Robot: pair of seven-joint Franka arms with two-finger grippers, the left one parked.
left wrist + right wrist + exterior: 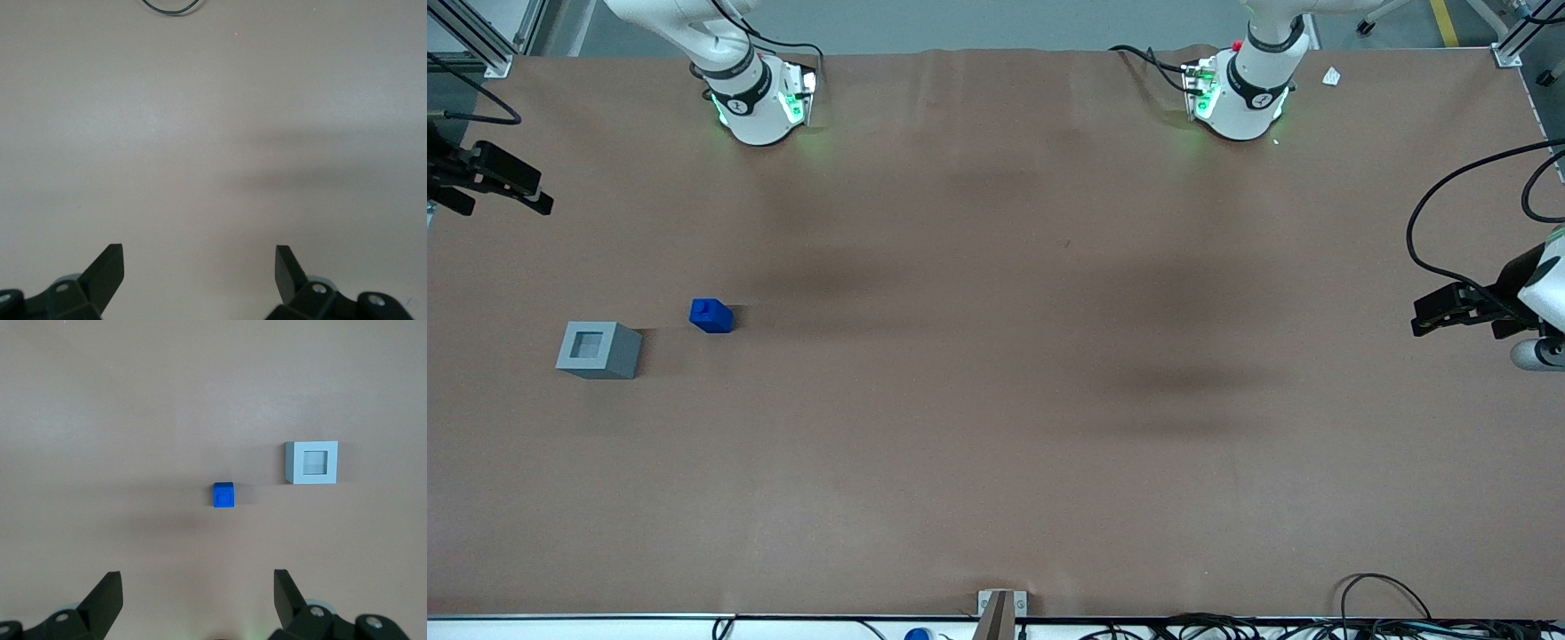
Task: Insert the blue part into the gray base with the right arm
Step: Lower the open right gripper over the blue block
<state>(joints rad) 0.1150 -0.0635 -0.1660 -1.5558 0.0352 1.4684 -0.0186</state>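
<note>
The blue part (pixel 711 316) (pixel 223 495) stands on the brown table toward the working arm's end, its narrower stub pointing up. Beside it, a little nearer the front camera, sits the gray base (pixel 598 349) (pixel 311 462) with its square hole facing up; a gap of bare table separates the two. My right gripper (pixel 532 194) (pixel 197 577) hangs high over the table's edge at that same end, farther from the front camera than both blocks. It is open and holds nothing, and the wrist camera looks down on both blocks from well above.
Both arm bases (pixel 756 102) (pixel 1240 93) stand at the table's back edge. A metal bracket (pixel 1000 609) and loose cables (pixel 1369 604) lie along the front edge. A white scrap (pixel 1331 76) rests near the parked arm's base.
</note>
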